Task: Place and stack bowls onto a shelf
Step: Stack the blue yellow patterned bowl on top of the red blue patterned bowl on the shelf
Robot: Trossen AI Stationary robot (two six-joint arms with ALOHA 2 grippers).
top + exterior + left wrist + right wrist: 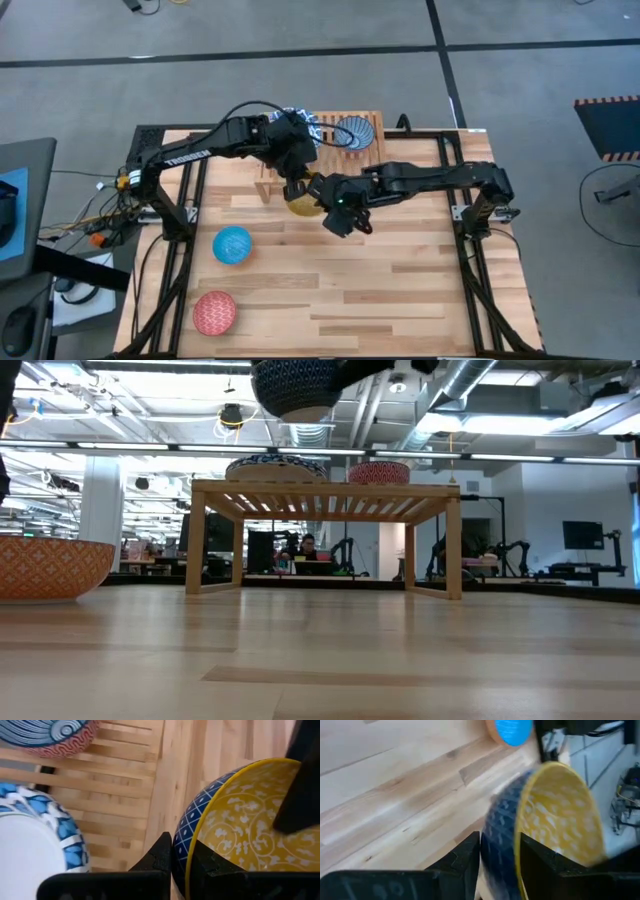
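Note:
A small deep bowl, dark blue outside and yellow inside, hangs in the air in front of the light-wood shelf; the low view shows it high above the table. Both grippers are at its rim: my left gripper, shut on it, from the shelf side, my right gripper, part open around it, from the table's right. On the shelf's slats rest a wide white bowl with a blue rim and a deep bowl, red outside and blue inside. My left gripper pinches the bowl's rim, one finger on the dark blue outside and one on the yellow inside. The bowl is lifted clear of the table. My right gripper also straddles the rim, one finger outside and one inside, on another stretch of the rim; the bowl stands tilted on edge in this hold.
A light blue bowl and a red patterned bowl sit on the plank table near its left side; the light blue one, orange outside, shows at the low view's left. The table's near and right parts are bare wood. Part of the shelf's slats is bare.

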